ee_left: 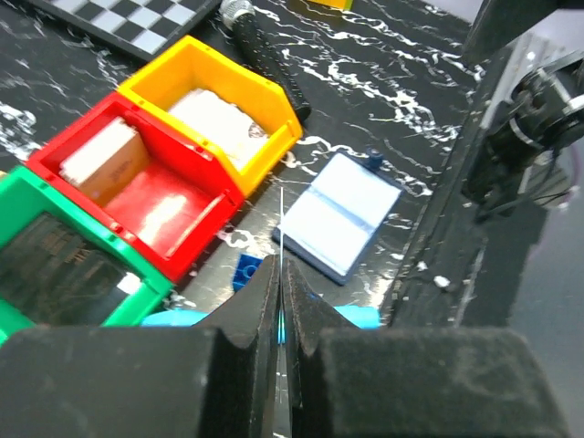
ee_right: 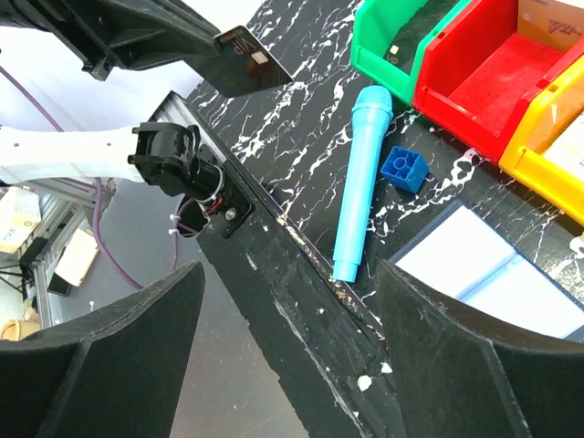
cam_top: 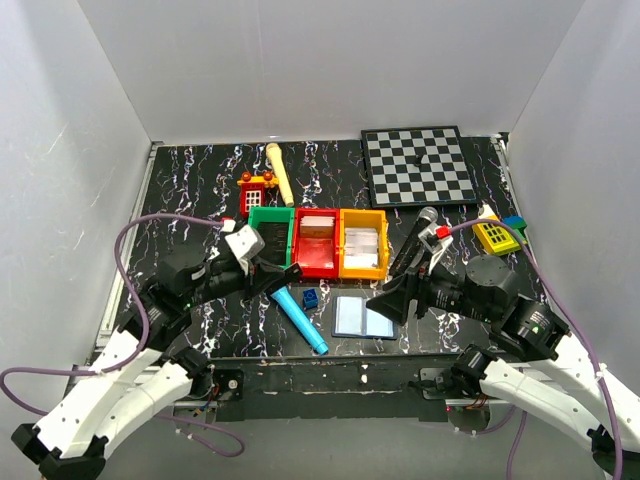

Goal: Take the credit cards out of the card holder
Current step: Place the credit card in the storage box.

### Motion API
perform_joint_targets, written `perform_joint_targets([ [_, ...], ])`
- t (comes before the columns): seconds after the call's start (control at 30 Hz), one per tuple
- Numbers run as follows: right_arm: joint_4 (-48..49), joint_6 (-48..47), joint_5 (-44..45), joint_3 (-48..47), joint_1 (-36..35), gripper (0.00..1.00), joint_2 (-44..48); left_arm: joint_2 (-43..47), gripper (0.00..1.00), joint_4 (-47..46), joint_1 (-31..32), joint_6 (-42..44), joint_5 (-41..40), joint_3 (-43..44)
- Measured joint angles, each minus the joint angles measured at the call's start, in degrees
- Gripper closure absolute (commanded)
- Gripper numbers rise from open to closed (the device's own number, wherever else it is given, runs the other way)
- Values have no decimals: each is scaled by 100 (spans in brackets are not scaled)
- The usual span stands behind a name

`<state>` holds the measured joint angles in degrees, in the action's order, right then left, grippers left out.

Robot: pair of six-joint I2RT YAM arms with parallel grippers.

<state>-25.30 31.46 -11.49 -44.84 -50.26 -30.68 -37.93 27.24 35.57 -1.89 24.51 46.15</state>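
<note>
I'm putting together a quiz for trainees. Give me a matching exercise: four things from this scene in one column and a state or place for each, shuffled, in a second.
1. card holder
2. left gripper
3. right gripper
4. blue brick

A. jaws wide open
B. lying unfolded, light-blue inside up
C. shut on a dark card
D. next to the cyan microphone

Pairs: 1-B, 2-C, 3-A, 4-D

Three bins stand side by side mid-frame in the top view on the black marbled bench [cam_top: 200, 170]: green bin [cam_top: 271, 211], red bin [cam_top: 316, 271], yellow bin [cam_top: 363, 273]. Below them lie a cyan toy microphone [cam_top: 300, 320] and a blue brick [cam_top: 310, 297]. A chessboard [cam_top: 418, 165] sits upper right.
</note>
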Motion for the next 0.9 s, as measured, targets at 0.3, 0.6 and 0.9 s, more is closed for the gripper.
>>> perform_joint_targets([
  [0.3, -192, -26, -37, 0, 0, 19, -39, 225, 100, -1008, -151, 2273, -444, -986],
  [0.6, -201, -13, -260, 9, 0, 19, -103, -1296, 100, -1816, -1635, 2914, 505, -1102],
  [0.9, -236, -11, -234, 256, 0, 18, 319, -1810, 100, -2286, -2507, 2983, 2024, -730],
])
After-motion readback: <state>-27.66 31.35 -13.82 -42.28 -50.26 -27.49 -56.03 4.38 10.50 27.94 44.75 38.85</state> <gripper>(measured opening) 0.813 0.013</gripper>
